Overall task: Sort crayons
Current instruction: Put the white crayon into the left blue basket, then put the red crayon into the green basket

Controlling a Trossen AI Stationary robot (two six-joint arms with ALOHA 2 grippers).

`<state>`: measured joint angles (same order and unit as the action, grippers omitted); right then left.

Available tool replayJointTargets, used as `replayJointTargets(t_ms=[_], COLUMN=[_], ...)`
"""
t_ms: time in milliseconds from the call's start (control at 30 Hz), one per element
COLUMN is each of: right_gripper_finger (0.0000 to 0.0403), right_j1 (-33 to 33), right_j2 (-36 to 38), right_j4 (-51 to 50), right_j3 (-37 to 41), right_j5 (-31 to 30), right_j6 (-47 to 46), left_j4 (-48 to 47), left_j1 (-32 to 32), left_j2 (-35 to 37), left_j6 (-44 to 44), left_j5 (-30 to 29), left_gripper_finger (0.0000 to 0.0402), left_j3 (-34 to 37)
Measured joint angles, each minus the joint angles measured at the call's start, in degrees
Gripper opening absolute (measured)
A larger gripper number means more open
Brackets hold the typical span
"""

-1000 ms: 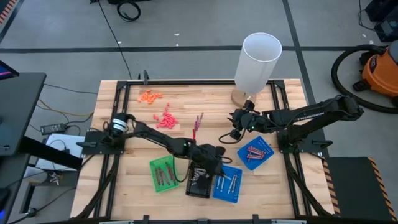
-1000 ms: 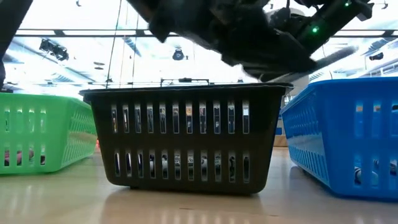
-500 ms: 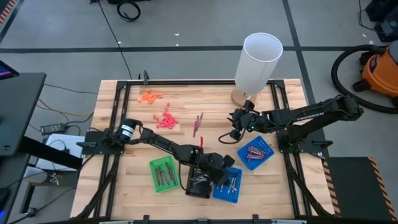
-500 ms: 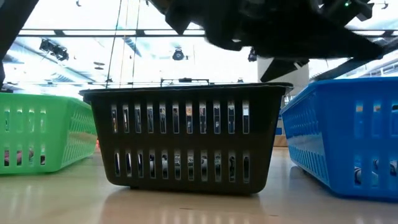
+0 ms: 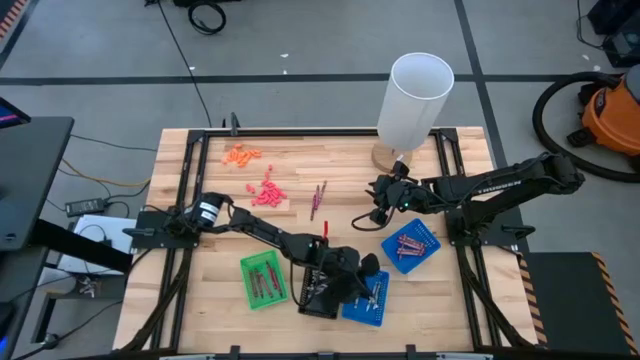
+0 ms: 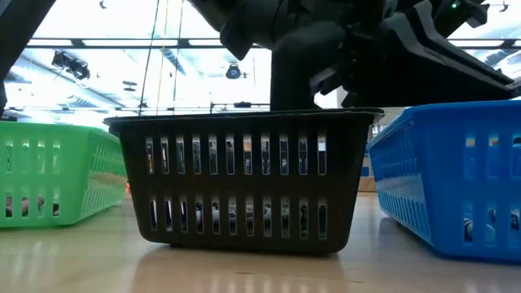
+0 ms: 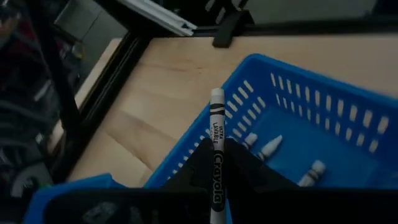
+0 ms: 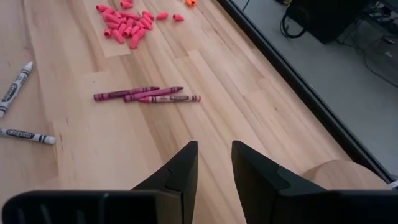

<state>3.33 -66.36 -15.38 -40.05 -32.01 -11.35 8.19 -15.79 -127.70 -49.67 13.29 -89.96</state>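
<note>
Wooden table [image 5: 220,230] — left end effector [image 7: 216,163] clamps white crayon [image 7: 216,149], tip toward blue tray [image 7: 298,99].

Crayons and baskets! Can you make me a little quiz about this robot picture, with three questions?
1. True or false: the left claw is pinching a white crayon.
2. Which basket does that crayon hang over? A green, B black, C blue.
3. Fill in: three maroon crayons lie loose on the wooden ____.

Key: 1 true. 2 C, the blue basket, which already has pale crayons in it. 3 table; the right claw is open above it.
</note>
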Motion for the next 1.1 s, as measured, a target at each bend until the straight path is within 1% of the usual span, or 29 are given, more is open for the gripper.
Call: replayJointTargets(t_ms=[100, 167, 233, 300, 467, 700, 833, 967, 1100], right_gripper_finger=[0.0107, 0.0107, 0.0107, 0.0107, 0.0107, 0.0107, 0.0107, 0.0107, 0.0107], right_j1=[0.02, 0.02, 0.02, 0.02, 0.02, 0.02, 0.02, 0.02, 0.02], right_j2=[0.01, 0.0, 0.01, 0.0, 0.01, 0.01, -0.01, 0.0, 0.01], right_j4=[0.02, -0.05, -0.08, 0.06, 0.13, 0.15, 0.15, 0.12, 0.07], right_j3=[0.0, 0.0, 0.0, 0.0, 0.0, 0.0, 0.0, 0.0, 0.0], right_j5=[0.13, 0.15, 0.15, 0.16, 0.17, 0.2, 0.2, 0.2, 0.2], right_j6=[-0.51, -0.52, -0.53, -0.53, -0.53, -0.57, -0.57, -0.57, -0.57], left_j4=[-1.23, -3.95, -3.95, -5.2, -5.26, -4.67, -2.6, -2.52, -2.45], left_j1=[0.19, 0.23, 0.22, 0.03, 0.0, 0.02, 0.0, -0.25, -1.01], left_j2=[-0.66, -0.85, -1.55, -1.69, -1.75, -1.75, -1.75, -1.49, -1.16], left_j6=[-5.84, -9.61, -14.03, -15.95, -16.11, -16.05, -15.59, -15.49, -15.45], left_j5=[0.04, 0.09, 0.06, -0.28, -0.43, -0.61, -1.11, -3.97, -9.5], left_gripper_finger=[0.0023, 0.0023, 0.0023, 0.0023, 0.0041, 0.0095, 0.0122, 0.0141, 0.0145], left_j3=[-0.03, 0.14, -0.03, 0.02, 0.07, 0.07, 0.07, 0.07, 0.07])
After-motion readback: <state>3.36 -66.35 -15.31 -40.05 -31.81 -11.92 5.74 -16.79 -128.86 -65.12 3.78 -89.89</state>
